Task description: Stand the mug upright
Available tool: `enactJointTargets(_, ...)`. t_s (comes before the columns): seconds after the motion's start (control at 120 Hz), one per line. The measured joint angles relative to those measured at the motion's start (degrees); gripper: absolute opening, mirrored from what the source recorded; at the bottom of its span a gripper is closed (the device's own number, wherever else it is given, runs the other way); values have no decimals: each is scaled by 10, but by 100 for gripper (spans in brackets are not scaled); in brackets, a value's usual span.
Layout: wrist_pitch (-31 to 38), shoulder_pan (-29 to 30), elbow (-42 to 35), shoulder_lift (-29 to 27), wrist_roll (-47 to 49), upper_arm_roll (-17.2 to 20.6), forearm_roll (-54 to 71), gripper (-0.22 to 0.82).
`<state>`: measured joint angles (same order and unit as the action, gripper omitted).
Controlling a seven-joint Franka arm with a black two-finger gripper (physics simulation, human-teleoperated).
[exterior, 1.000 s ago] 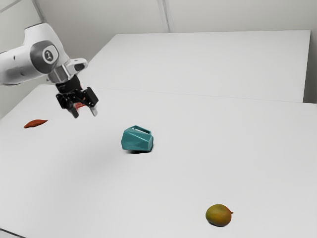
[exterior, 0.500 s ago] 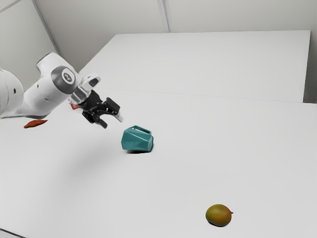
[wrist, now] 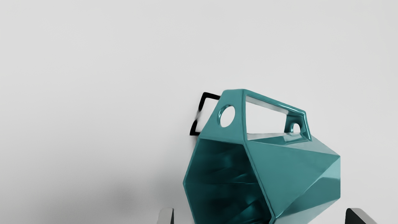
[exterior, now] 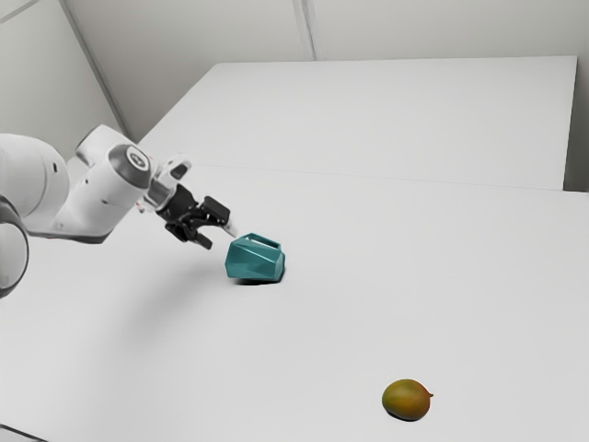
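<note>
The teal faceted mug (exterior: 255, 260) lies on its side on the white table, with its handle on the upper side. Just to the exterior view's left of it, slightly above, is my black gripper (exterior: 220, 238), its fingers spread apart. In the wrist view the mug (wrist: 289, 174) shows its dark open mouth and the handle. Between the widely spaced tips of my gripper (wrist: 259, 216) there is a gap wider than the mug's visible body, and neither finger is seen pressing on it.
A green-brown mango (exterior: 406, 400) rests on the table (exterior: 414, 276) near the exterior view's bottom, well away from the mug. A reddish bit of something is partly hidden behind the arm's wrist. The arm comes in from the exterior view's left.
My hand has moved toward the exterior view's right and down, close to the mug. The arm now covers the red-orange item at the exterior view's left. The mug and mango have stayed put.
</note>
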<state>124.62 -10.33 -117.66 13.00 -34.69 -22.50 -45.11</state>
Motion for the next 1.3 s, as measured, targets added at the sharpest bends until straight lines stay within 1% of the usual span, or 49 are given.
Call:
enactJointTargets(0.258, -8, 6, 0, 30, -46, 0, -73, 60)
enactJointTargets(0.525, -39, 20, -6, 42, -88, 0, -144, 60)
enactJointTargets(0.867, -77, 22, -7, 51, -124, 0, -200, 60)
enactJointTargets(1.033, -87, 22, -9, 51, -137, 0, -216, 54)
enactJointTargets(1.192, -100, 25, -19, 55, -154, 0, -242, 46)
enactJointTargets(1.3, -107, 25, -20, 55, -165, 0, -252, 38)
